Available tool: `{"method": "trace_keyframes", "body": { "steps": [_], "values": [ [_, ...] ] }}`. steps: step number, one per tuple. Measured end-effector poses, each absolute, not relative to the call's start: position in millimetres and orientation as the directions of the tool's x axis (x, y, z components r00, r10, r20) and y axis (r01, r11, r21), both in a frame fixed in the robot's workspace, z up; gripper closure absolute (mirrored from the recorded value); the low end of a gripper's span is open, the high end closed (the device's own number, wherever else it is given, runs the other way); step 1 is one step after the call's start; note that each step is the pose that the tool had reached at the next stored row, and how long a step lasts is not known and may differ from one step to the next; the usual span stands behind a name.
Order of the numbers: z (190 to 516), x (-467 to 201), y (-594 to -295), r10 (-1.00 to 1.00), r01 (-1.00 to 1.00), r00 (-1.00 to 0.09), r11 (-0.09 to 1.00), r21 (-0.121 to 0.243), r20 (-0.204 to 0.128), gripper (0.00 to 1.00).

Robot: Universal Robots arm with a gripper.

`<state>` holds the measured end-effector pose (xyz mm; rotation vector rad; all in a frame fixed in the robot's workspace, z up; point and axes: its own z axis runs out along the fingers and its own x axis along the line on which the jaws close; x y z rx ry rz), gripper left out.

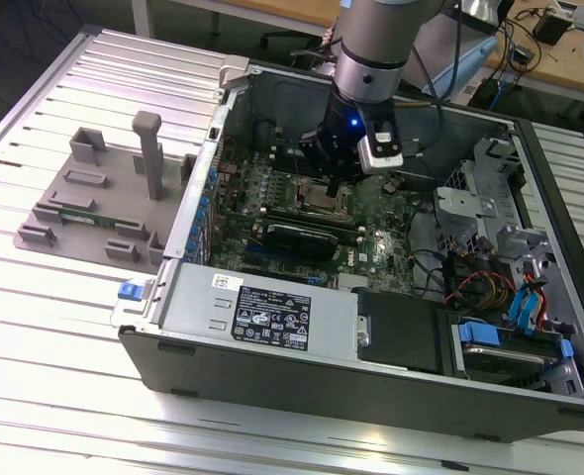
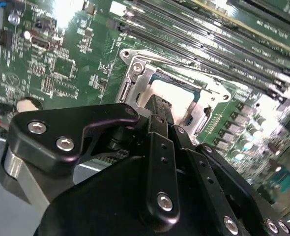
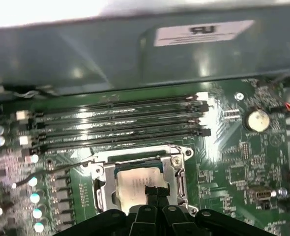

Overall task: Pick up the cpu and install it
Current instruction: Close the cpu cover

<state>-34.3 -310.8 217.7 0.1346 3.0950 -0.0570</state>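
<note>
Cpu (image 3: 132, 183) sits inside socket frame (image 3: 177, 158). Gripper (image 3: 155, 188) tip right over its top plate, jaws prob. pressed together, pinching nothing. Any press shd be vertical, centred, light so chip seats flush.

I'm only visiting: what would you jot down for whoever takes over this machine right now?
Hand: fingertips together, apparently holding nothing, poised right over the cpu. I cannot tell whether it is touching.
Cpu: lies flat inside the motherboard's socket frame, within the open computer case.
Done: cpu sits in the socket.
Left: I cannot tell whether the socket frame is latched.
</note>
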Motion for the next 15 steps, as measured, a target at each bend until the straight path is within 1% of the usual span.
{"method": "trace_keyframes", "body": {
  "steps": [5,9,10,11,12,13,15],
  "values": [
    [216.9,-34.3,-310.8,-0.033,-0.032,-0.999,0.998,-0.047,-0.04,0.89],
    [216.9,-34.5,-310.8,-0.051,-0.049,-0.998,0.998,-0.049,-0.039,0.89],
    [216.8,-34.6,-310.8,-0.051,-0.05,-0.998,0.998,-0.048,-0.034,0.89],
    [216.7,-34.5,-310.7,-0.051,-0.05,-0.998,0.998,-0.046,-0.023,0.89],
    [216.4,-34.3,-310.8,-0.051,-0.051,-0.999,0.998,-0.042,0.006,0.89],
    [216.2,-34.1,-310.8,-0.051,-0.052,-0.998,0.998,-0.04,0.027,0.89],
    [216.3,-34.2,-310.8,-0.051,-0.052,-0.998,0.998,-0.04,0.03,0.89]
  ]
}}
